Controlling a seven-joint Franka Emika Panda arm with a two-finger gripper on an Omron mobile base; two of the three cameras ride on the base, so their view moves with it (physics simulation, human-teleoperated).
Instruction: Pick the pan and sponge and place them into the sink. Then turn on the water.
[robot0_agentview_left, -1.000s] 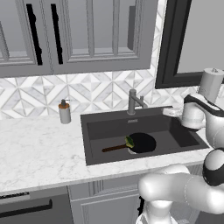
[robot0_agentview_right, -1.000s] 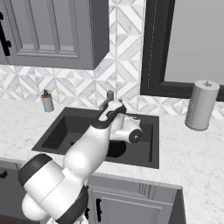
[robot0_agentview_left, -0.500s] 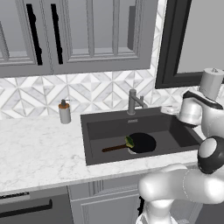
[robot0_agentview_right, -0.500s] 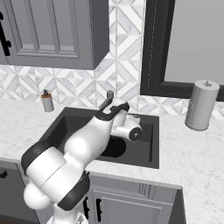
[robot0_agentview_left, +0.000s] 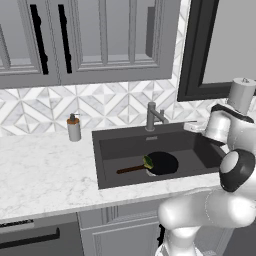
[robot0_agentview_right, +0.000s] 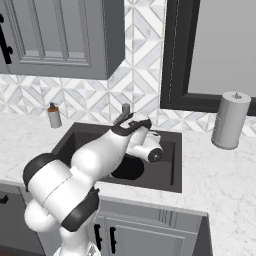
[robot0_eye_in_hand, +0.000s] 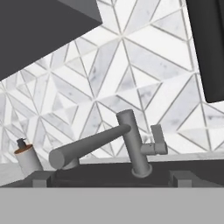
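— What has moved since a second ago?
— Your arm has swung left along the sink's (robot0_agentview_left: 105, 165) right side; pan, sponge and base kept their places.

— Where do the task things lie?
— You have one sink, and one pan (robot0_agentview_left: 162, 162) on its floor near the middle, its handle running left along the basin's length. One sponge (robot0_agentview_left: 148, 161) rests on the pan's left rim.

— And the faucet (robot0_eye_in_hand: 131, 144)?
— One, at the far rim, spout aimed left in your hand view.

— The gripper (robot0_eye_in_hand: 112, 186)?
— Fingertips (robot0_eye_in_hand: 40, 179) set wide, holding nothing.

Black pan (robot0_agentview_left: 163, 162), yellow-green sponge (robot0_agentview_left: 148, 161), dark-grey sink (robot0_agentview_left: 115, 150), grey faucet (robot0_eye_in_hand: 131, 146).
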